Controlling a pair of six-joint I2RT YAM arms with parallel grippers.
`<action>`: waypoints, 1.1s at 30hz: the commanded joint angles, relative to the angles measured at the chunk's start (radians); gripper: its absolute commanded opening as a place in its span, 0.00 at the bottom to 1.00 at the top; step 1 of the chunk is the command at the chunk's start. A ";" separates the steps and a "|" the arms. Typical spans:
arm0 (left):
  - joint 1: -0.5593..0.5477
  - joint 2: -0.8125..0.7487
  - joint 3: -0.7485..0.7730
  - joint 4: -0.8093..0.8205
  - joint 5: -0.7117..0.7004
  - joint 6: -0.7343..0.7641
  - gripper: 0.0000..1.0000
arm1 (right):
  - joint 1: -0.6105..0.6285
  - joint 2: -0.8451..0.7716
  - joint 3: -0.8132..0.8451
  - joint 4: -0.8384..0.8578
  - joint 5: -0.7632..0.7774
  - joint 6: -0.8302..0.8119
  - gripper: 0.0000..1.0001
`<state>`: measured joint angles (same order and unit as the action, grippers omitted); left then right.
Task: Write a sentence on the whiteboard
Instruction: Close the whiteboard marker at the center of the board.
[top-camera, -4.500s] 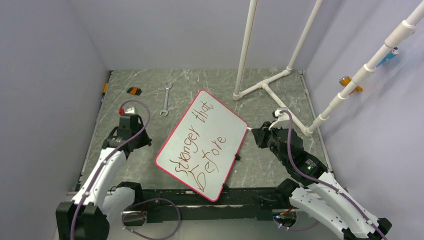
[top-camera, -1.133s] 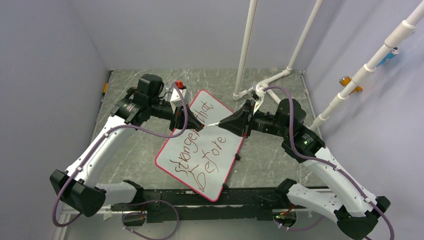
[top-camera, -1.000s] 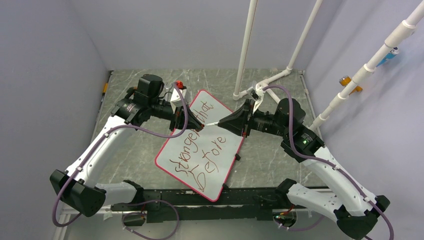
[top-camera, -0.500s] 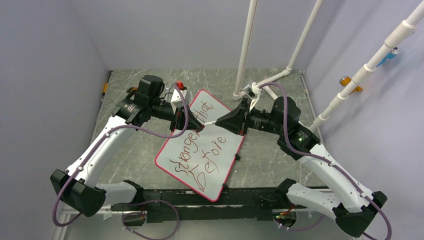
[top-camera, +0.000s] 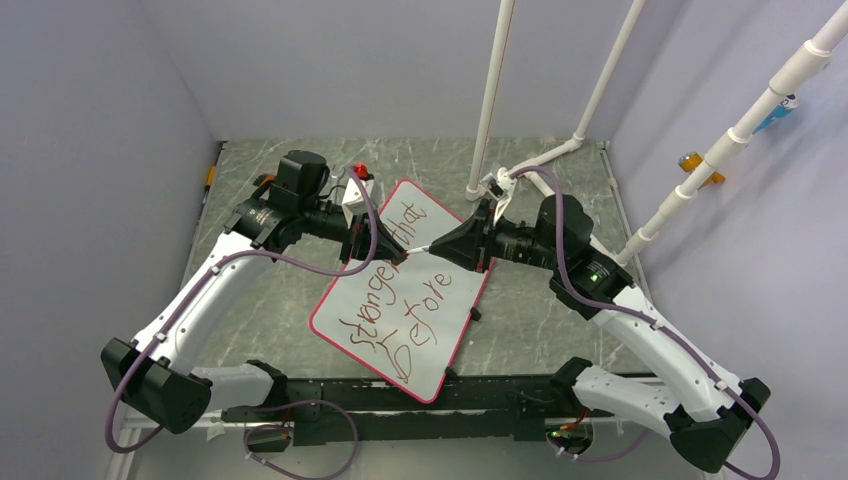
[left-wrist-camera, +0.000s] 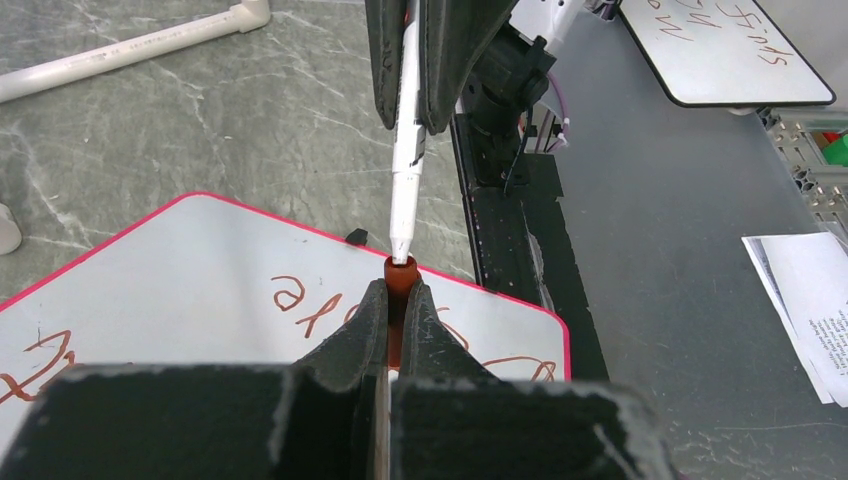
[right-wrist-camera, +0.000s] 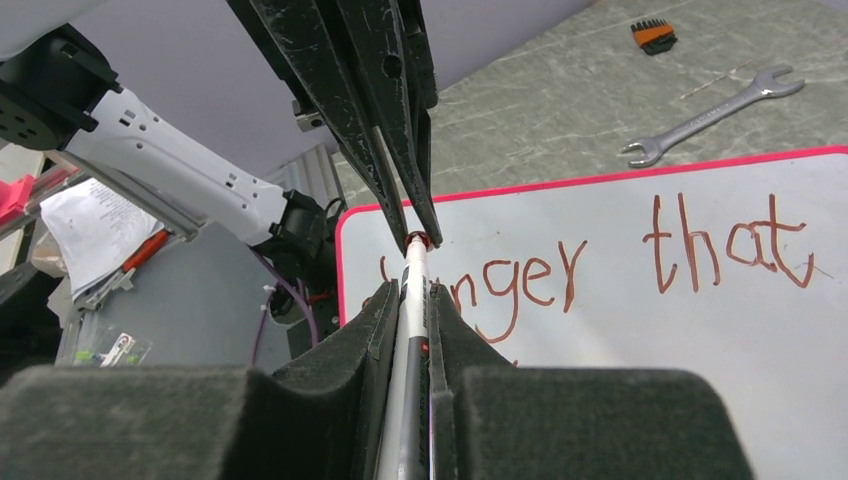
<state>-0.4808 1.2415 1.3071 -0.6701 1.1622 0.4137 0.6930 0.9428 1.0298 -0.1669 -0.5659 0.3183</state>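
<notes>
The whiteboard (top-camera: 462, 290) lies tilted on the table, pink-rimmed. The sentence (top-camera: 400, 320) in dark-red handwriting reads "stronger that before", and part of it shows in the right wrist view (right-wrist-camera: 725, 245) and in the left wrist view (left-wrist-camera: 310, 300). My left gripper (top-camera: 400, 256) hovers over the board's far half, shut on a red marker cap (left-wrist-camera: 401, 275). My right gripper (top-camera: 440, 247) faces it, shut on a white marker (left-wrist-camera: 408, 170). The marker's tip sits in the cap's mouth (right-wrist-camera: 418, 240). Both are held above the board.
A steel wrench (top-camera: 331, 197) and a small orange-black object (top-camera: 268, 181) lie on the table behind the board. A white PVC pipe frame (top-camera: 530, 170) stands at the back right. Grey walls close in on both sides.
Both arms rose from low at the board's sides and met over its far half. In the last second the right arm edged left, bringing the marker tip into the cap.
</notes>
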 joint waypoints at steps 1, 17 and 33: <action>-0.004 -0.018 -0.002 0.029 0.021 -0.001 0.00 | 0.005 0.008 -0.003 0.038 0.008 -0.001 0.00; -0.005 -0.014 -0.003 0.024 0.011 -0.001 0.00 | 0.013 0.059 0.054 -0.036 0.001 -0.045 0.00; -0.015 -0.010 -0.003 0.018 -0.013 -0.004 0.00 | 0.128 0.208 0.233 -0.245 0.049 -0.203 0.00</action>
<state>-0.4812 1.2411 1.2961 -0.7128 1.0985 0.4057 0.7620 1.1240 1.2179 -0.3813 -0.5392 0.1696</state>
